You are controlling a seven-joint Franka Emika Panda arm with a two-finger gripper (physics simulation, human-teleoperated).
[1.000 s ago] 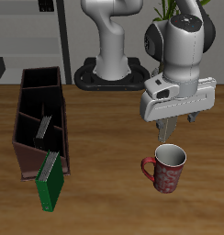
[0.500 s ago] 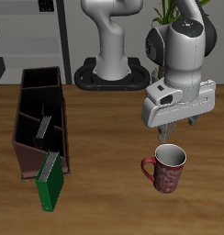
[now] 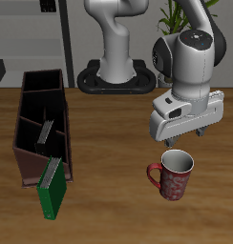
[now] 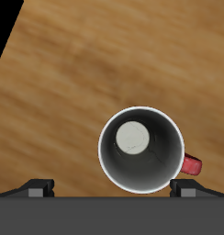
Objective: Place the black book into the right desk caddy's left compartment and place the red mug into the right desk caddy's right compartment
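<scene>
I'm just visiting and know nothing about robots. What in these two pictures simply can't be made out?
- Gripper: in the exterior view its fingertips are too small to tell open from shut; the wrist view shows them wide apart.
- Red mug: the wrist view looks straight down, so its patterned side is hidden.
- Right desk caddy: the green book leaning on its front end covers that corner.
- Black book: not clearly identifiable.
</scene>
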